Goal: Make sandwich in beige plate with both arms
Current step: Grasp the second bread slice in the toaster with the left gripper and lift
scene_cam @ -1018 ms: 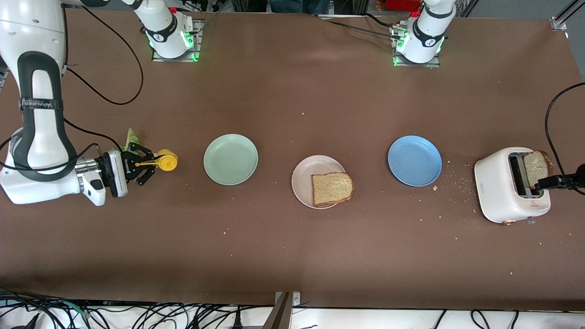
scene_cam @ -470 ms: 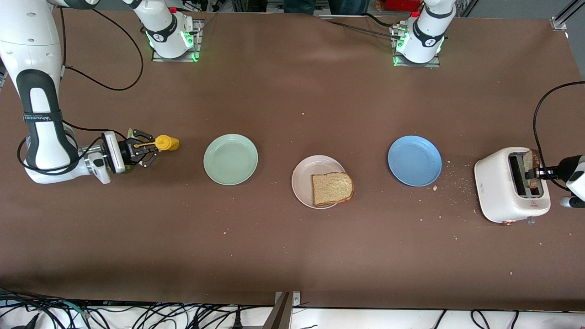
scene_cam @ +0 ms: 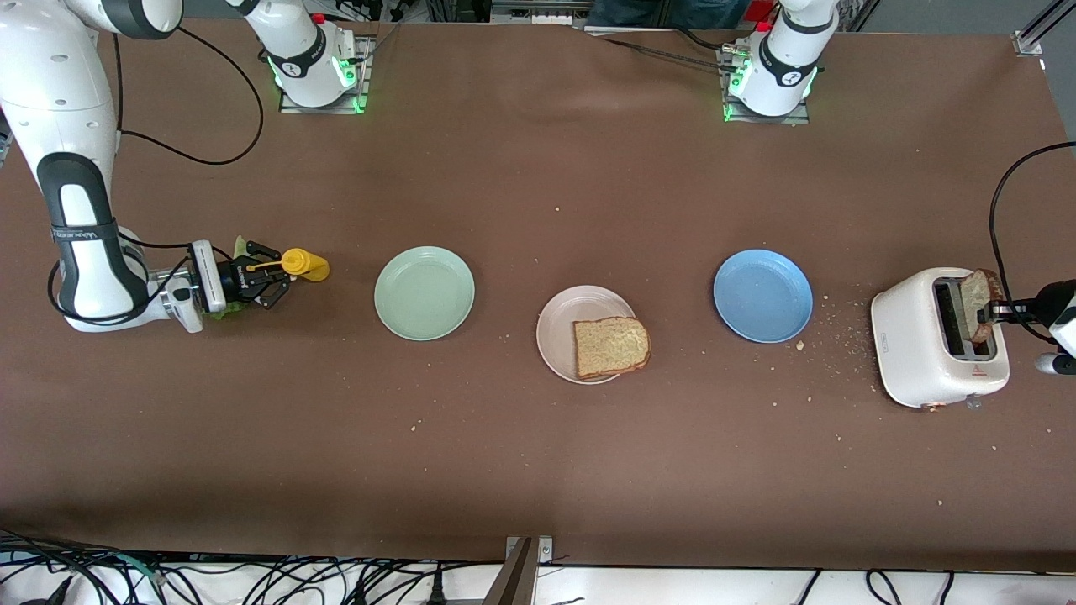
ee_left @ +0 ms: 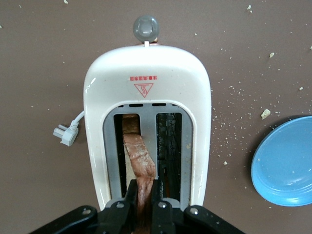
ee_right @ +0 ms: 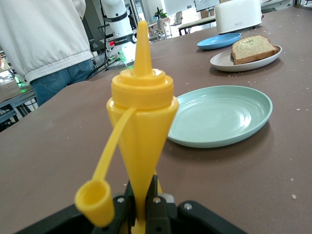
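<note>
At the right edge of the front view, the left tool is clamped on the bread slice standing edge-up in the toaster slot, so it comes out straight up, then over to the beige plate mid-frame. Right tool, at the left edge, just grips a yellow squeeze bottle and waits.

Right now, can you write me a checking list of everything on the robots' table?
Surface: brown table, crumbs scattered near the toaster.
Job's things: one bread slice on the beige plate; second bread slice standing in a toaster slot; lettuce under the right gripper.
Clutter: mint-green plate, blue plate, both bare.
Grippers: left gripper shut on the toaster's slice; right gripper shut on a yellow squeeze bottle, cap dangling.
Cables: black cable at the left arm's end.
Surroundings: person standing by the table.
</note>
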### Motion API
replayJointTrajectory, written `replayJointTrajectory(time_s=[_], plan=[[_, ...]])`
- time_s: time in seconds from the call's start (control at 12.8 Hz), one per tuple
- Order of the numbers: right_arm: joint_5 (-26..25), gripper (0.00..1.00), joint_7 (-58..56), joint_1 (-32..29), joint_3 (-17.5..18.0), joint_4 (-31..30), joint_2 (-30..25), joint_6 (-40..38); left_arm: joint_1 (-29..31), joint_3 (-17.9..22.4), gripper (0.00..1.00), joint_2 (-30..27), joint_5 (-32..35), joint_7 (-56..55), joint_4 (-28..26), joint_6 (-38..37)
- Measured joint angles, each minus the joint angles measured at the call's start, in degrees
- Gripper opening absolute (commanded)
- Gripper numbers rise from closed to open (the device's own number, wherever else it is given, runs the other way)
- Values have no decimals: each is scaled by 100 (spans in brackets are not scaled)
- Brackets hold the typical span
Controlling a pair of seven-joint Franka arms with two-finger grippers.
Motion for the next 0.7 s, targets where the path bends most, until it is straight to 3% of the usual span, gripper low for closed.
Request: replayJointTrajectory(time_s=[0.23, 0.31, 0.39, 0.55, 0.7], plan=[[127, 0, -135, -11, 8, 10, 159, 38, 7, 1, 0, -39, 0, 7, 84, -14], [130, 18, -143, -11, 13, 11, 182, 49, 10, 0, 0, -64, 0, 7, 137, -17], [138, 23, -145, -12, 15, 12, 188, 47, 11, 0, 0, -79, 0, 7, 240, -22], [140, 44, -145, -13, 16, 13, 194, 44, 12, -7, 0, -131, 0, 9, 491, -55], [140, 77, -145, -14, 17, 13, 204, 45, 11, -74, 0, -294, 0, 14, 650, -97]])
